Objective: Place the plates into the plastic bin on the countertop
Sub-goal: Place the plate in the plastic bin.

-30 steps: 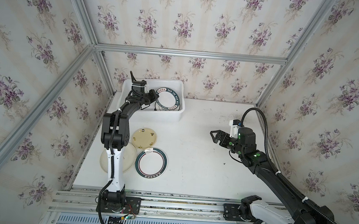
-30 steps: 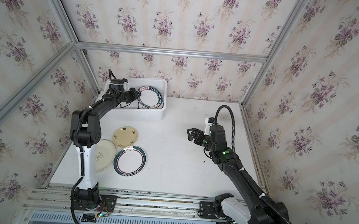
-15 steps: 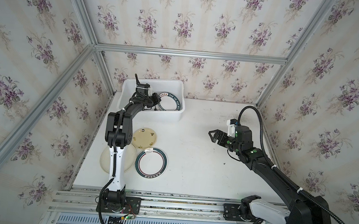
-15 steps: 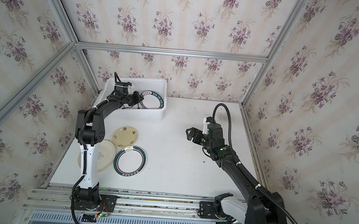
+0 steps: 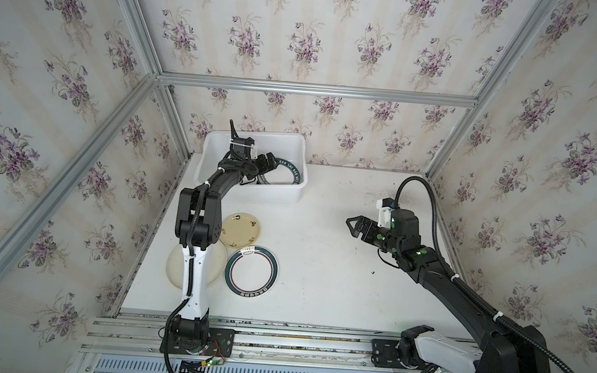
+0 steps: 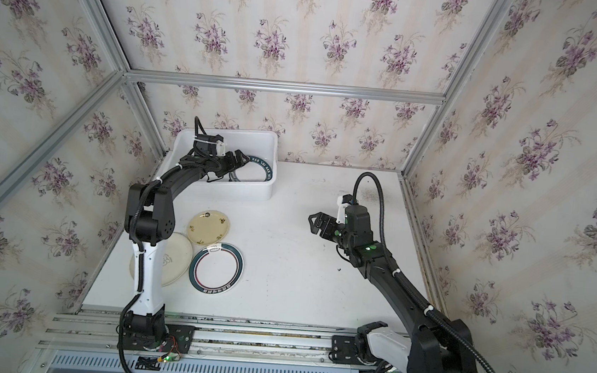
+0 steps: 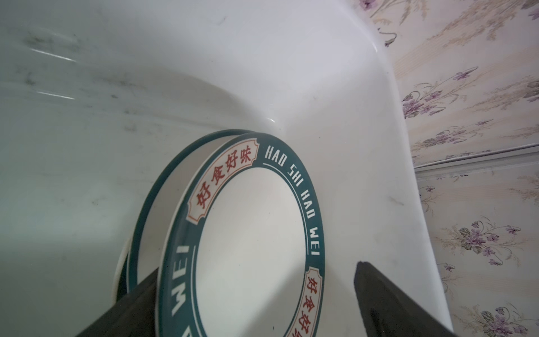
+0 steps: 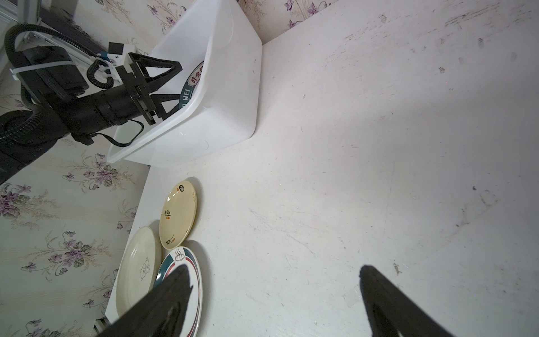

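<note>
Progress: we count at least two in plastic bin (image 5: 274, 194), far left on worktop (image 5: 319, 270): lettered plate (image 7: 253, 233) tilted, green-rimmed plate (image 7: 151, 204) behind it.
Left to do, near left: cream plate (image 5: 238, 230), pale plate (image 5: 175, 265), banded plate (image 5: 252, 275).
Left hand (image 5: 268, 160) spread either side of lettered plate, not clamping. Right hand (image 5: 351, 228) apart, empty.
Rim reads "HAO SHI HAO WEI", with red 好食好味.

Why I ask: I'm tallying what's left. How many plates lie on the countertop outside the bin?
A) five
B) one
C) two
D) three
D: a cream plate, a yellow plate and a green-rimmed plate lie flat on the countertop, outside the plastic bin.
</note>
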Robot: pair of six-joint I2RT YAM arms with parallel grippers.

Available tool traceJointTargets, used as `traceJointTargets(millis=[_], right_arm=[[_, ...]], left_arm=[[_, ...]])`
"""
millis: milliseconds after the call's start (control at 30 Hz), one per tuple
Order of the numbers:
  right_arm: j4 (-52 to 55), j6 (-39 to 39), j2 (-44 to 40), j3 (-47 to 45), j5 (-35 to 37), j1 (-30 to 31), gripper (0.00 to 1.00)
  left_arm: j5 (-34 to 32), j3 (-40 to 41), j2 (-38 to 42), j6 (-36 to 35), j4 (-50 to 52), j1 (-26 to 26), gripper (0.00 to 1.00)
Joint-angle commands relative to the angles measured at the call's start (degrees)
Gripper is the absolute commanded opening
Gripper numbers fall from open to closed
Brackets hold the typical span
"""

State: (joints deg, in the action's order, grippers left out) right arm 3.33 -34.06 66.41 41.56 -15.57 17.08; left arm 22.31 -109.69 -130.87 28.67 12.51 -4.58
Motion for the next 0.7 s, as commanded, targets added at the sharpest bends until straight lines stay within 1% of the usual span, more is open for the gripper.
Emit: traceJointTargets(millis=[0, 167, 300, 400, 467, 533, 667], right_arm=[[-0.3, 0.9, 0.6, 1.4, -0.9, 0.1, 0.93], [0.7, 2.2, 1.0, 3.6, -2.6, 0.1, 0.93], [0.2, 1.7, 0.5, 3.6, -4.0, 0.1, 0.93], [-2.4, 0.6, -0.1, 2.0, -5.9, 0.1, 0.96], [-3.7, -0.1, -0.5, 1.0, -6.9, 0.4, 0.99], [-3.4, 0.2, -0.4, 0.9, -6.9, 1.1, 1.0], [-3.2, 0.9, 1.1, 1.2, -6.8, 4.8, 0.99]], left_arm=[[-1.5, 0.5, 1.6, -1.3, 0.2, -0.1, 1.0], [-2.1, 3.1, 5.1, -1.7, 0.4, -0.2, 1.0], [-2.2, 5.9, 8.8, -2.7, 0.5, -0.3, 1.0], [-2.8, 8.3, 12.1, -3.0, 0.6, -0.3, 1.0], [-3.2, 10.1, 14.7, -3.1, 0.6, -0.3, 1.0], [-3.8, 11.9, 17.1, -3.5, 0.6, -0.5, 1.0], [-5.0, 16.3, 23.4, -4.1, 0.5, -0.8, 1.0]])
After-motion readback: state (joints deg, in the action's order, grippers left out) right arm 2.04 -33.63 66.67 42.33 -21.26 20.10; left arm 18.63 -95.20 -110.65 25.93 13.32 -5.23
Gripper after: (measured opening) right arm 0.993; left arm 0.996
